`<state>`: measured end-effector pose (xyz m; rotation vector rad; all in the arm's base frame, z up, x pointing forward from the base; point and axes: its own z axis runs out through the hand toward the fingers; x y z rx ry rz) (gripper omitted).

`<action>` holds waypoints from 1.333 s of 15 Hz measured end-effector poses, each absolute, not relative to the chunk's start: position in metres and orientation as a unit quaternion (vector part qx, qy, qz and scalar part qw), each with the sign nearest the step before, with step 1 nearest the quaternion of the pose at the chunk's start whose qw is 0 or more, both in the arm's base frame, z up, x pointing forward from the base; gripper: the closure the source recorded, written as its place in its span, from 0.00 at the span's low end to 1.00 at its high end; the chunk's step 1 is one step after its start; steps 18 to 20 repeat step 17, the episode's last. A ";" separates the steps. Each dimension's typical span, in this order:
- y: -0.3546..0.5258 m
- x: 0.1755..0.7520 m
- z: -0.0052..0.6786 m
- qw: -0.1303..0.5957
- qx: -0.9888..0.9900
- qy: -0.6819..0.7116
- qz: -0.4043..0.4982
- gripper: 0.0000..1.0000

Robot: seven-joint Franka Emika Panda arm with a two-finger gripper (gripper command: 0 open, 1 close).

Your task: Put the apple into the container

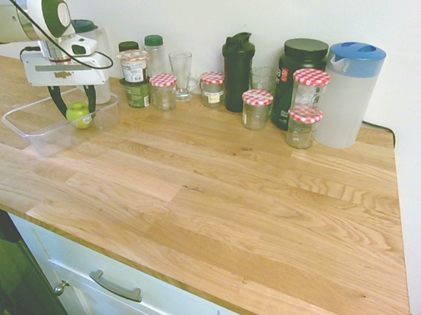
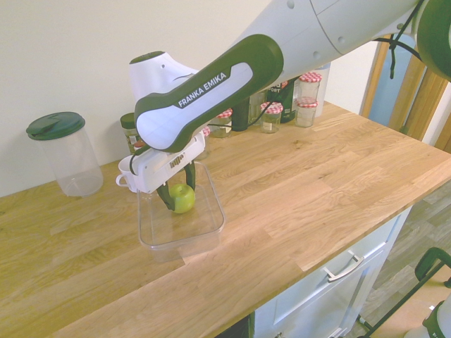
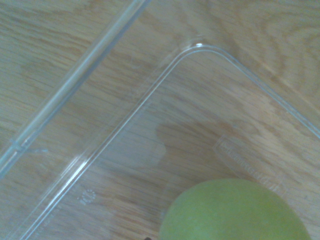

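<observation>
bare wooden desk (image 1: 226,225) fills the foreground of the first exterior view, with pale drawer fronts (image 1: 127,291) below its front edge. at far left, the container (image 1: 26,122) sits on the desk, a clear shallow tub. end effector (image 1: 76,112) reaches down into it, its two dark fingers (image 1: 59,103) standing on either side of the apple (image 1: 78,114). fingers appear closed against the apple's sides, so it is judged to be held. the second exterior view shows the apple (image 2: 182,198) inside the container's walls (image 2: 211,229), low in the tub; whether it rests on the floor cannot be told. the wrist view shows the apple (image 3: 235,212) over the clear floor, near a rounded corner (image 3: 195,47).

progress, as a judgement: transport is done and the apple is within the container; what is left is to open the fingers and lift the arm clear.

other vessels, left to right along the wall: a clear jar with a dark green lid (image 2: 63,155), apparently empty; a small white mug (image 2: 130,172) just behind the container; a cluster of jam jars with red checked lids (image 1: 164,90); an empty drinking glass (image 1: 182,73); a black shaker bottle (image 1: 238,72); a dark tub with a black lid (image 1: 300,70); more checked-lid jars (image 1: 305,124); a frosted jug with a blue lid (image 1: 352,94), contents not visible.
</observation>
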<state>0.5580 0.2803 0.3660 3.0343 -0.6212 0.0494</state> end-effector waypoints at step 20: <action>0.083 0.542 0.508 0.040 0.943 -0.330 0.028 0.00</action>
